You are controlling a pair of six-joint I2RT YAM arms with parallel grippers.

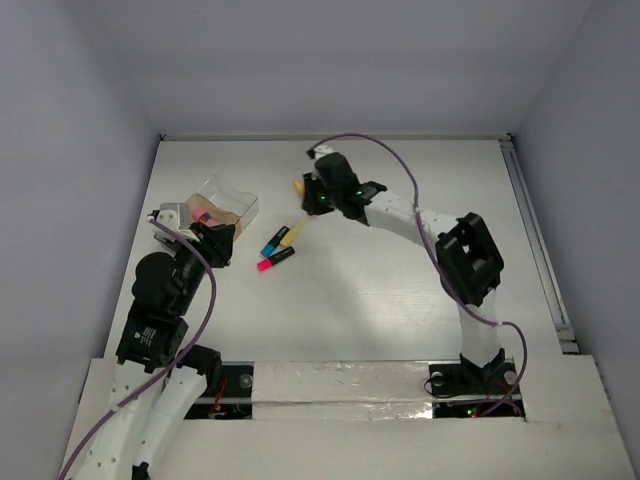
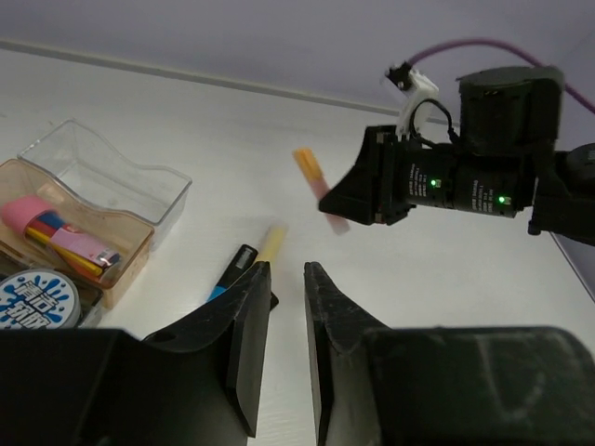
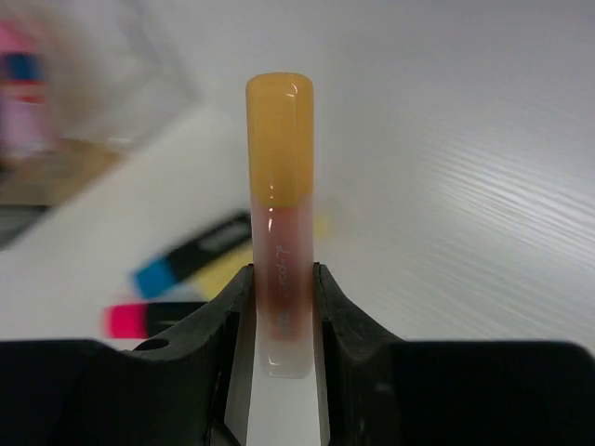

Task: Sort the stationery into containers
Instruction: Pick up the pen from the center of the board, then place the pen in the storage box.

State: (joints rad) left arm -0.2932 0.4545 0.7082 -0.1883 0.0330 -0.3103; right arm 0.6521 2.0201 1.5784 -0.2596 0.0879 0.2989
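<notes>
**Top view.** The right gripper (image 1: pixel 318 198) is clenched on the orange-pink tube (image 1: pixel 300 186), which projects to the left of its fingertips over the far middle of the table (image 1: pixel 400 300). Three highlighters (image 1: pixel 277 250) lie together on the table, nearer the arm bases than the tube and between the two grippers. The left gripper (image 1: pixel 218 240) sits just beside the clear boxes (image 1: pixel 230 200). Its jaw state cannot be resolved from this view.

**Left wrist view.** The left jaws stand slightly parted with nothing between them. The yellow-capped highlighter (image 2: pixel 272 243) lies just beyond the fingertips. The tube is farther off, apparently clear of the table. The tan-brown box (image 2: pixel 132 249) contains the pink stick (image 2: pixel 56 228), and the disc (image 2: pixel 37 297) lies next to it.

**Right wrist view.** Both fingers press the tube's lower, pink portion. The orange end extends past the fingertips. The highlighters appear blurred on the table beyond.
</notes>
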